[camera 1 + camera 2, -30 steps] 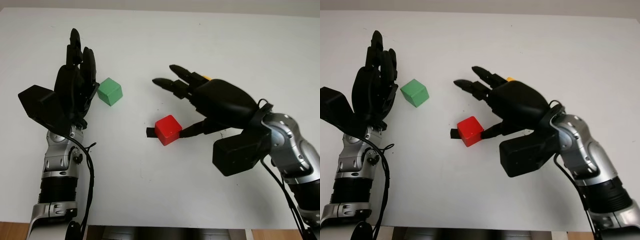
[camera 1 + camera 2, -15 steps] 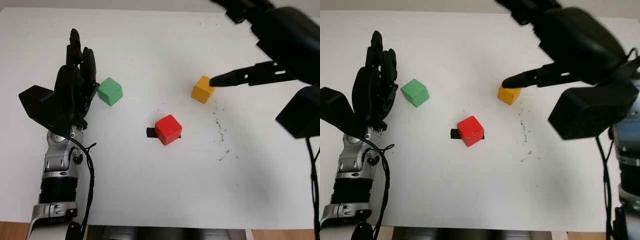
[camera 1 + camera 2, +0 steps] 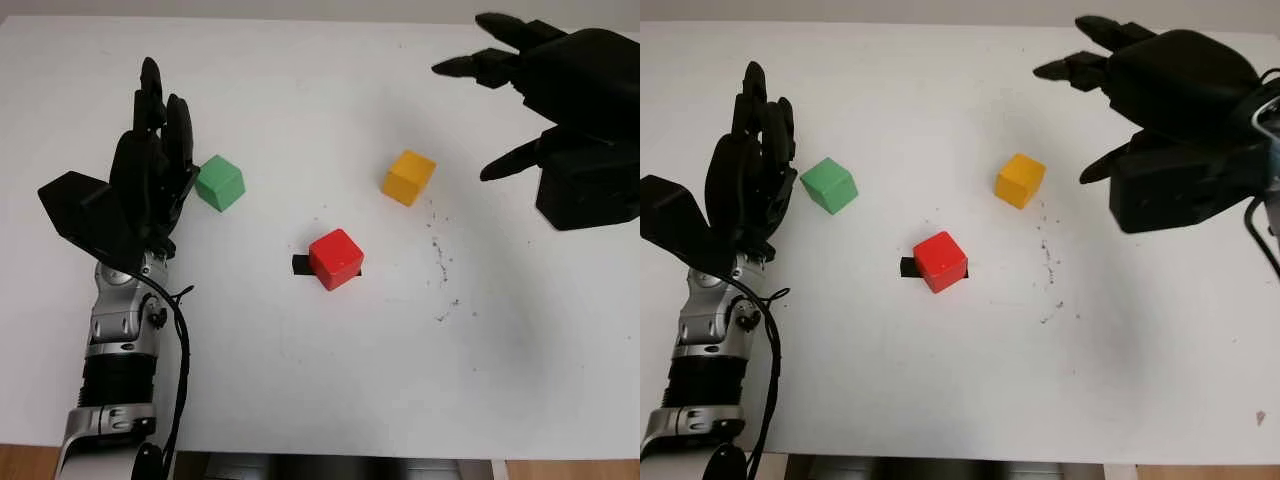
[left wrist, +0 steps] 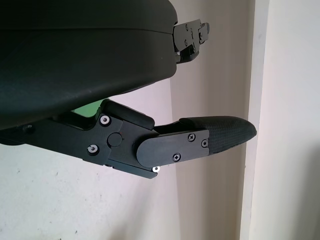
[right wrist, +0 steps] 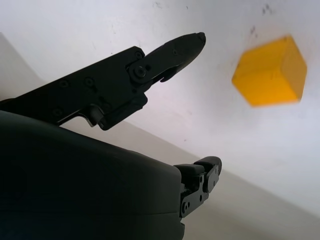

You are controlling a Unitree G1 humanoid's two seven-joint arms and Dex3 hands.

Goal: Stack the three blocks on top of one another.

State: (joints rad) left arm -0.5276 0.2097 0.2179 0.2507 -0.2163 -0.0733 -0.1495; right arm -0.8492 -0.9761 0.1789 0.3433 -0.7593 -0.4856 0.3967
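Now, largest first:
Table (image 3: 300, 400): white, bearing all three blocks singly and well apart from one another; nothing is stacked yet.
Right hand (image 3: 560, 95): a second ago it hung low over the red block; it then swept up and away past the yellow one, and now hovers off the far right side of the table, holding nothing, fingers extended and apart. The wrist view looks down at the yellow block with a clear gap between it and the fingers.
Left hand (image 3: 150, 170): unchanged across the last second, upright at the left of the table, open and empty, just beside the green block.
Red block (image 3: 335, 258): at the table's centre, sitting on a small black mark (image 3: 300, 265); it has not shifted since the right hand left it.
Yellow block (image 3: 408, 177): right of centre, farther back than the red one, uncovered now that the hand has drawn off.
Green block (image 3: 220, 183): left of centre, untouched.
Meaning for the task: the right hand left the red block without lifting it, so the red block looks intended as the base. My guess is the yellow block is the next pick, being nearest that hand.
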